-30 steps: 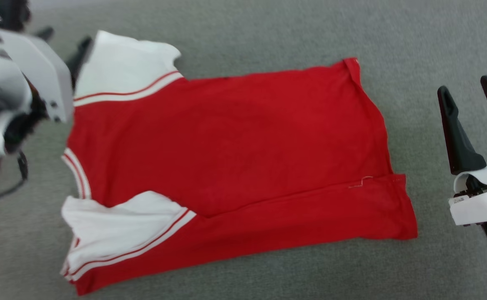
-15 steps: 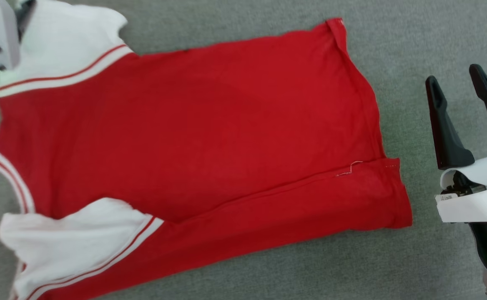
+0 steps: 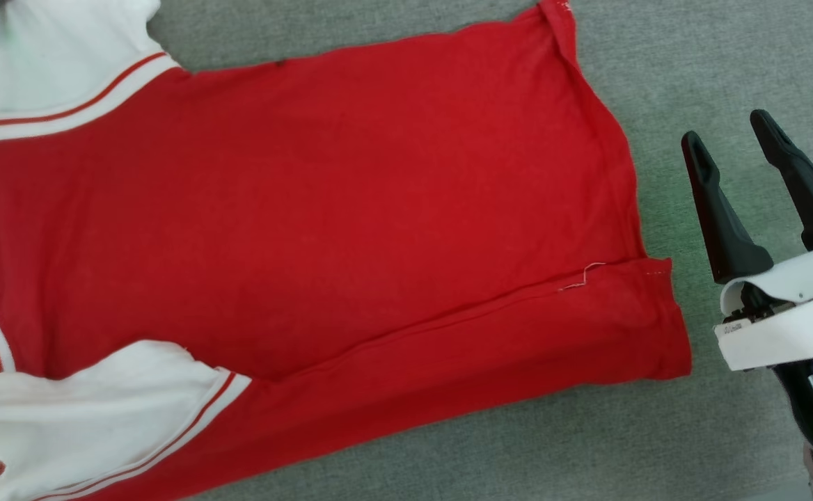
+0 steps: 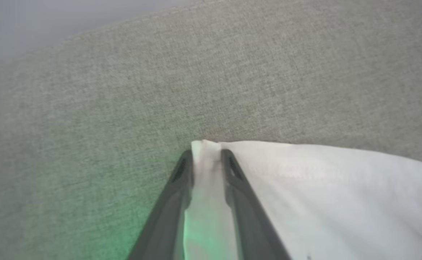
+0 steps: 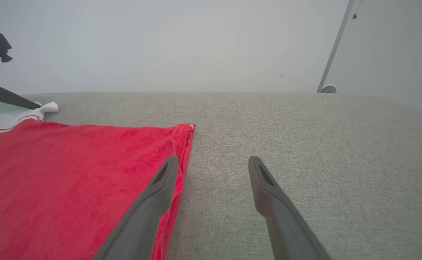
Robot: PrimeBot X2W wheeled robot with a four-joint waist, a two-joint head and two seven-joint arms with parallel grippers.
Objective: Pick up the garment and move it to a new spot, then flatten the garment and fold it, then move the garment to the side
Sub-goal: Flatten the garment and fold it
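Note:
The garment (image 3: 323, 209) lies on the grey cloth surface with its near side and near sleeve folded over onto the body, plain red side up, with its white sleeves at the left and its hem at the right. In the left wrist view my left gripper (image 4: 206, 155) is shut on the outer edge of the far white sleeve (image 4: 323, 187), and a pinch of white cloth bunches between its fingertips. The right wrist view shows that same grip from afar, left gripper (image 5: 37, 105) at the sleeve tip. My right gripper (image 3: 727, 129) stands open just right of the hem, nothing in it; its left finger (image 5: 160, 187) overlaps the garment's edge (image 5: 70, 180).
The grey fabric surface (image 3: 727, 56) stretches on beyond the hem to the right and behind the garment. A pale wall (image 5: 196, 43) rises behind it, with a thin pole (image 5: 335, 43) at the far right.
The head camera has shifted, so the garment sits further left and larger. My left gripper has gone from open to pinching the far sleeve's edge. The right gripper stays open.

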